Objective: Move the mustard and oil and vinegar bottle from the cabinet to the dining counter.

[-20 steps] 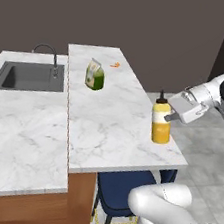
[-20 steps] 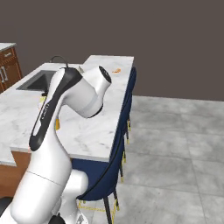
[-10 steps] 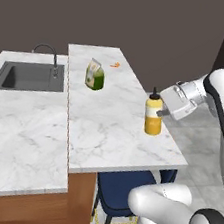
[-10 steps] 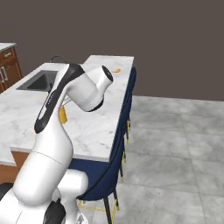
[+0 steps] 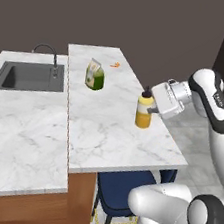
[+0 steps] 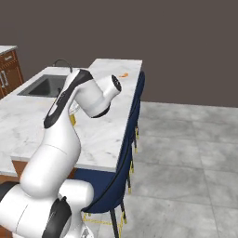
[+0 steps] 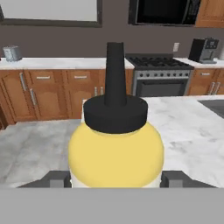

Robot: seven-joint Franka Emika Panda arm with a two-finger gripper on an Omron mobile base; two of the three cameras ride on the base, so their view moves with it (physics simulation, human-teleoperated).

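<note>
**Mustard between the pincer fingers, above the table**

The mustard [image 5: 144,110] is held upright in the air above the white marble table [image 5: 106,133]. The pincer [image 5: 153,110] reaches in from the right, and its two fingers [image 7: 54,178] press the bottle's sides, grasping the mustard. A green-and-white pouch [image 5: 95,75] stands well apart, farther back.

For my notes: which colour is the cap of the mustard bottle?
Black, on the yellow mustard; the hand view shows it best.
</note>
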